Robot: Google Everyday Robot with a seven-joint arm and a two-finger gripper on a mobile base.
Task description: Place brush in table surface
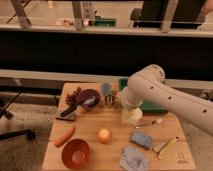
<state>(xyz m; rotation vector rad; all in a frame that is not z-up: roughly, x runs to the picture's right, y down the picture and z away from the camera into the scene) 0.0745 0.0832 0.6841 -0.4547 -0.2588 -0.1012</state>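
White-tipped slim stick, judged to be the brush (150, 122): lies flat on the table surface (115, 147), a light-brown wooden board with visible grain, right of centre and in front of the green tray (155, 106). Long axis runs near left-to-right as viewed, with the white tip at the right end and slightly farther back. Gripper (131, 117): one only, hanging from the white arm (165, 95) well up over the board, left of the stick's left end as viewed and apart from it so far as can be told; jaws set wide, nothing seen between them. Judgement: with the brush on the wood, the placing looks done; any coming move need only clear the stick, which lies to the gripper's right as viewed. Second candidate: yellow-handled tool (166, 147), farther toward the near right corner, beside a blue sponge (141, 140). Writing: small dark mark (181, 161) at that corner, unreadable; no other label legible.
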